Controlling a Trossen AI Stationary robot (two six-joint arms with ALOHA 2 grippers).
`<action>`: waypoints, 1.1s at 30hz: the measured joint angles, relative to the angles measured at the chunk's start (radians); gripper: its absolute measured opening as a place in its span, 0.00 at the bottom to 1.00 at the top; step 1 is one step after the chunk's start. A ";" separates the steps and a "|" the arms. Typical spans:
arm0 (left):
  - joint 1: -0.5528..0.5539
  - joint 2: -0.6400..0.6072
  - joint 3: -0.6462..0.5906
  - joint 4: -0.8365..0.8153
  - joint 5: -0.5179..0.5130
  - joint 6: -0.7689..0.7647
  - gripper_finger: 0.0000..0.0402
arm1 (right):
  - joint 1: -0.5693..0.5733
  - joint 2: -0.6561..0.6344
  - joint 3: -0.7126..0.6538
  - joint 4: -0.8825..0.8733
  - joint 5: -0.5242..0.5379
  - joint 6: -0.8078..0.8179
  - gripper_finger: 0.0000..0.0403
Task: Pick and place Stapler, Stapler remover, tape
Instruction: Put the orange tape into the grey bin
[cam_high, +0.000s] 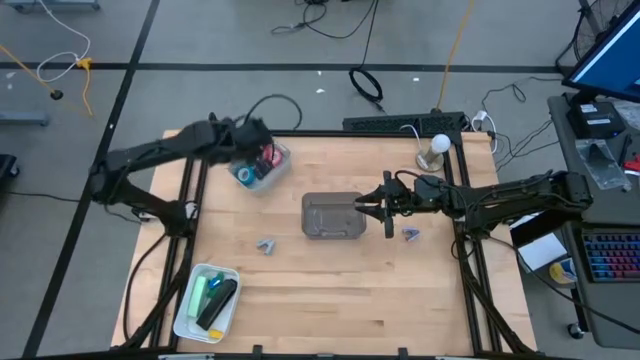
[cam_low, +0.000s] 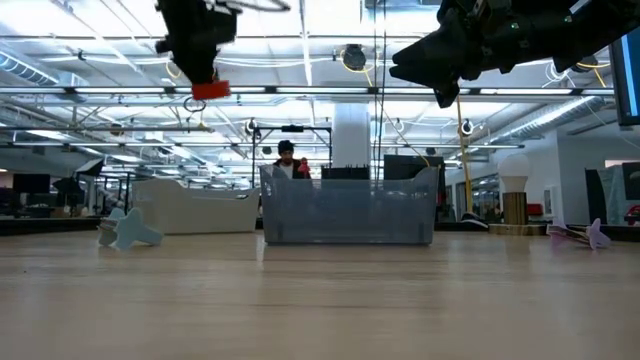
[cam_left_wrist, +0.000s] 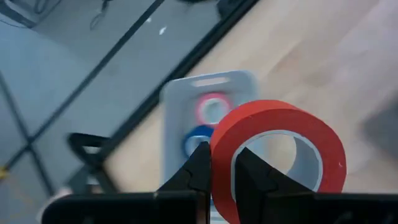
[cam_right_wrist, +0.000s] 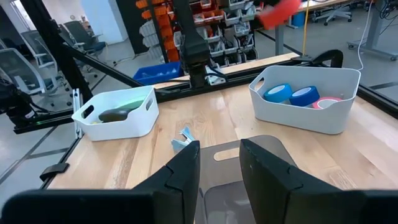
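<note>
Surveying the table: wooden table (cam_high: 330, 290) with three bins on it; a grey bin (cam_high: 331, 216) mid-table, a white tray (cam_high: 190, 300) at the near left with a green and a dark item in it, and a white tape bin (cam_high: 268, 170) at the far left.
Left arm: up over the far-left tape bin, left gripper (cam_left_wrist: 220, 167) lifted clear of the table, well above it in the low view.
Left fingers: closed narrow, pinching the wall of a red tape roll (cam_left_wrist: 280, 155), one finger inside the ring and one outside.
Held roll versus fingers: the roll stands on edge, its pale core open toward the camera, and most of the ring hangs out to one side of the pinch.
Handling call: a light, stiff ring by the look of it; the smooth outer face could slip, so a pinch across the wall is the sensible hold. Held off-centre, it may swing or twist.
Right arm: waiting at the right end of the grey bin, right gripper (cam_right_wrist: 219, 163) raised, fingers partly apart and holding nothing.
Tape left in the bin: two blue rolls (cam_right_wrist: 292, 94) and a pinkish-red roll (cam_right_wrist: 328, 102) lying flat.
Small pieces: two small grey-blue pieces lie on the wood, one (cam_high: 266, 245) near-left of the grey bin, the other (cam_high: 411, 234) just right of it; too small to identify.
</note>
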 joint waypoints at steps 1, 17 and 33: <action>0.042 0.015 0.001 0.001 0.010 0.057 0.08 | 0.000 0.000 0.000 0.000 0.000 0.000 0.26; 0.326 0.381 0.000 0.093 0.113 0.494 0.08 | 0.000 0.000 0.000 -0.005 0.046 0.006 0.26; 0.351 0.500 0.000 0.231 0.095 0.632 0.08 | -0.005 0.000 0.000 -0.007 0.109 0.008 0.26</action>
